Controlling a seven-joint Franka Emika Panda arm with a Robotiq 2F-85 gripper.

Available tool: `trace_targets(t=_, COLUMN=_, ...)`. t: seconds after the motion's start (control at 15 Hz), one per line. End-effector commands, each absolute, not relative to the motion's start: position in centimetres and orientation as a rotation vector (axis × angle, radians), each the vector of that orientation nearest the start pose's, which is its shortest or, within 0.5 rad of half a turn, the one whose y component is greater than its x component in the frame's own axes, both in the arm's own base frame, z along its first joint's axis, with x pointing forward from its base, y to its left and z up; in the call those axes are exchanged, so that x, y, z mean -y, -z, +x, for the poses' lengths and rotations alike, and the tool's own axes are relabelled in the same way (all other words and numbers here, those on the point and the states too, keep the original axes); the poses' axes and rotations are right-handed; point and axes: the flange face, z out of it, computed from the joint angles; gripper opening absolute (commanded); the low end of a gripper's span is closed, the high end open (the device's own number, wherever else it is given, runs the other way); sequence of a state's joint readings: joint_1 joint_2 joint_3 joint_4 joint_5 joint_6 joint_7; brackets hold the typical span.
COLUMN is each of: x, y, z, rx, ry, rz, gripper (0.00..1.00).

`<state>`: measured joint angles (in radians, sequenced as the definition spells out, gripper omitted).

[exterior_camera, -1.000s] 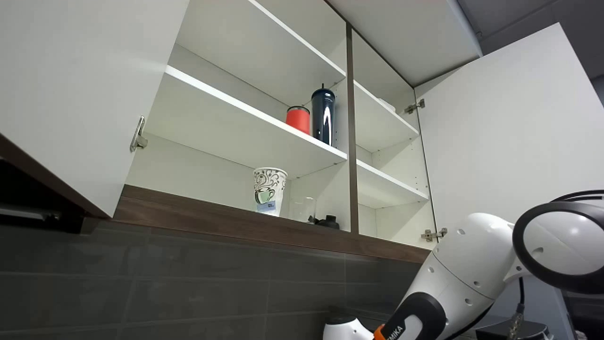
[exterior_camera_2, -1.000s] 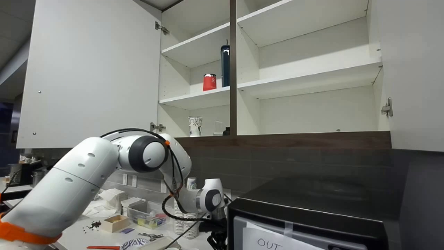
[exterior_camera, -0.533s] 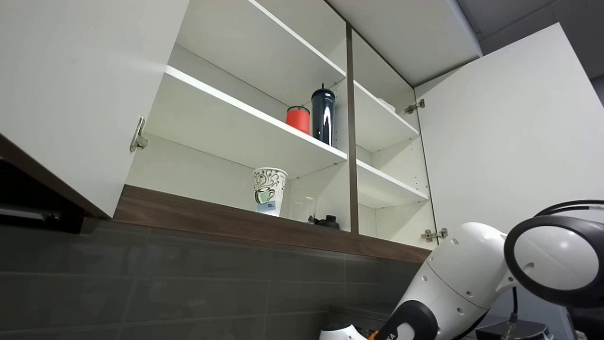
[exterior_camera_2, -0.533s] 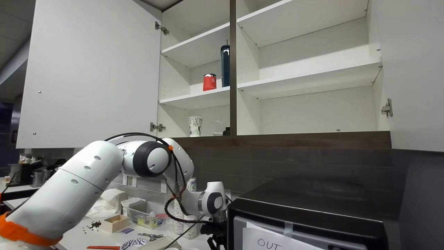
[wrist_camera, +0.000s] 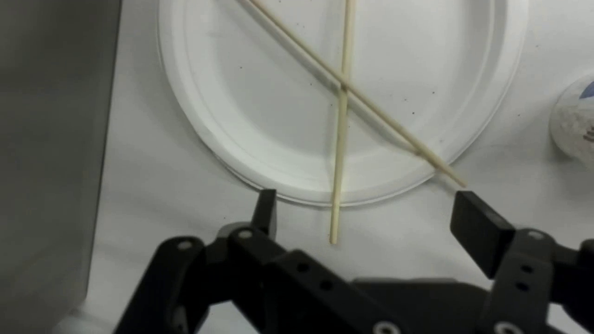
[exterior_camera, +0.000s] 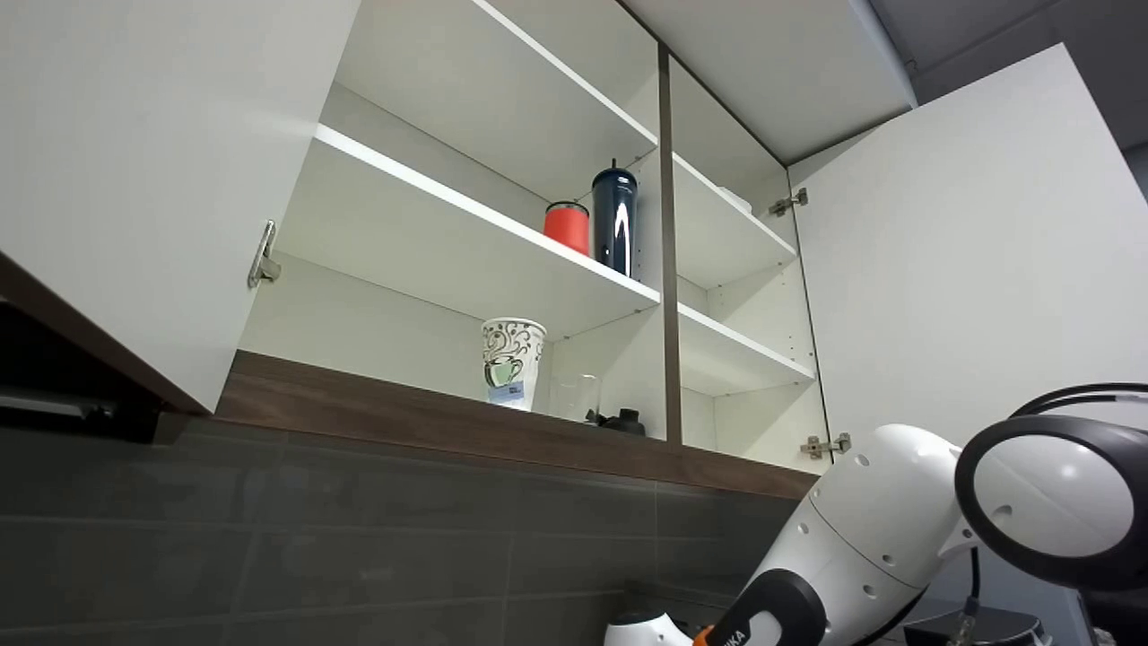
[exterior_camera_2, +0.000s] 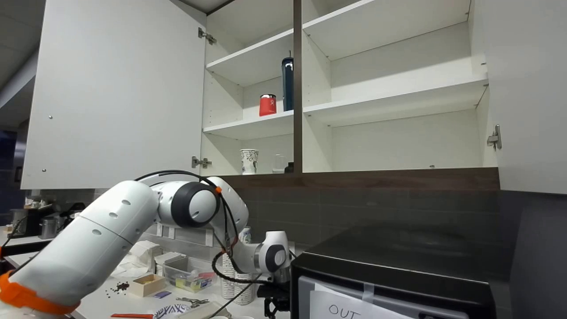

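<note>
In the wrist view, going left to right, a dark gray panel (wrist_camera: 51, 139) is filling the left side. Beside it, a round white plate (wrist_camera: 260, 106) is resting on a white tabletop (wrist_camera: 134, 195), its top cut off by the frame. A pale straight stick (wrist_camera: 341, 139) is running down the plate's middle and poking past its bottom rim; a slanted stick (wrist_camera: 394, 125) is lying across it, jutting past the rim at lower right. Below the plate, the black gripper (wrist_camera: 366, 213) is holding its two fingers (wrist_camera: 480, 232) wide apart, with the straight stick's end showing between them. The finger at right is sitting near the slanted stick's tip; whether they are touching, you cannot tell. At the right edge, a white round object (wrist_camera: 575, 120) with a blue patch is showing in part.

In an exterior view, left to right: an open cabinet door (exterior_camera_2: 119, 97) is hanging above the white robot arm (exterior_camera_2: 97, 235), which is arching over a counter (exterior_camera_2: 99, 305); a patterned cup (exterior_camera_2: 249, 160), a red cup (exterior_camera_2: 267, 105) and a blue tumbler (exterior_camera_2: 287, 84) are standing on the shelves (exterior_camera_2: 230, 126); a black appliance (exterior_camera_2: 390, 261) is bearing a paper sign (exterior_camera_2: 323, 305) and partly hiding the gripper.
</note>
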<state>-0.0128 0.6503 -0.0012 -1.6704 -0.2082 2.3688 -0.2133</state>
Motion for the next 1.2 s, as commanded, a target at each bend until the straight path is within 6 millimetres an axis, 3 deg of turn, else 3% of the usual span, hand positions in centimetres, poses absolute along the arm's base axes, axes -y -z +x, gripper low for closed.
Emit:
trace_targets(t=0.0, x=1.1, y=-23.6, z=68.9, rx=0.540, ry=0.038, rz=-3.222, gripper=1.00)
trace_targets(t=0.67, x=1.3, y=-26.2, z=67.6, rx=0.478, ry=0.077, rz=-3.232, gripper=1.00)
trace_targets(t=1.13, x=0.8, y=-28.4, z=64.7, rx=0.401, ry=0.080, rz=-3.135, gripper=1.00)
